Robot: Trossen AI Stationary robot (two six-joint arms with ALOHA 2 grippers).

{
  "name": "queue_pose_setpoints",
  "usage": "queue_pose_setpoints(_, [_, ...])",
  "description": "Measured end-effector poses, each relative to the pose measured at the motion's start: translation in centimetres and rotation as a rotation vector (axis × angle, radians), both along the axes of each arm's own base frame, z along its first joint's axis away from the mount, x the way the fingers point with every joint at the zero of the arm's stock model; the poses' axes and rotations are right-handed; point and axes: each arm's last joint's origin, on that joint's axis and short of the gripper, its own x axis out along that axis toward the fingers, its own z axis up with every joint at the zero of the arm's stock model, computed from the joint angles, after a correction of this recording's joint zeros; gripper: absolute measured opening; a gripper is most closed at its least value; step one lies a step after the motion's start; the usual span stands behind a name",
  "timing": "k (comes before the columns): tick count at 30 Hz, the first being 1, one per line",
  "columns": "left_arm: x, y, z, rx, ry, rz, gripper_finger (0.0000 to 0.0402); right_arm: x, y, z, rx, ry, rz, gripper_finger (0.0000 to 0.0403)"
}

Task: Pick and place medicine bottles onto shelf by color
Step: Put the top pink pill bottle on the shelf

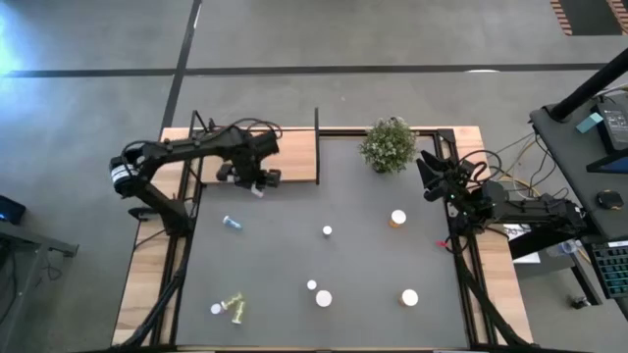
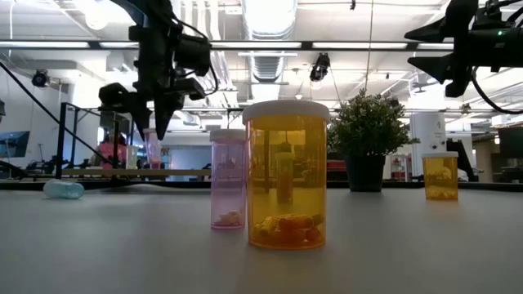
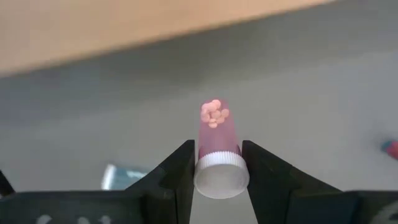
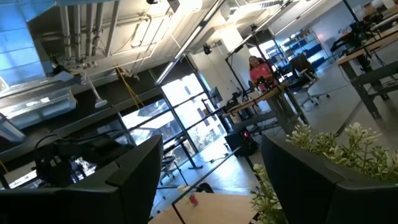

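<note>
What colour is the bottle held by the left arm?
Pink, with a white cap; the bottle shows best in the left wrist view.

My left claw point(image 3: 219, 163) is clamped on a small translucent pink plastic bottle point(image 3: 217, 140) with a white cap, pills gathered at its far end. Just beyond it lies the flat light-wood shelf board point(image 1: 294, 157). Behind my claw a bluish bottle point(image 1: 233, 224) lies toppled; orange white-capped bottles point(image 1: 397, 218) stand well away.
</note>
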Motion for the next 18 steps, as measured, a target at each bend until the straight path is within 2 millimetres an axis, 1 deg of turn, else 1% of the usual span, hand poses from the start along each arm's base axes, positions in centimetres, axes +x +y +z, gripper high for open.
queue_pose_setpoints(9, [-0.3,4.5,0.9,0.060,0.053,-0.173,0.0103,0.0,0.0,0.0,0.000,-0.001,0.000,0.0260])
queue_pose_setpoints(14, [-0.4,6.9,0.7,0.083,0.064,-0.271,0.0103,0.0,0.0,0.0,0.000,0.000,0.000,0.0260])
queue_pose_setpoints(18, [-0.1,8.4,0.3,0.071,0.077,-0.339,0.0103,0.0,0.0,0.0,0.000,0.000,0.000,0.0260])
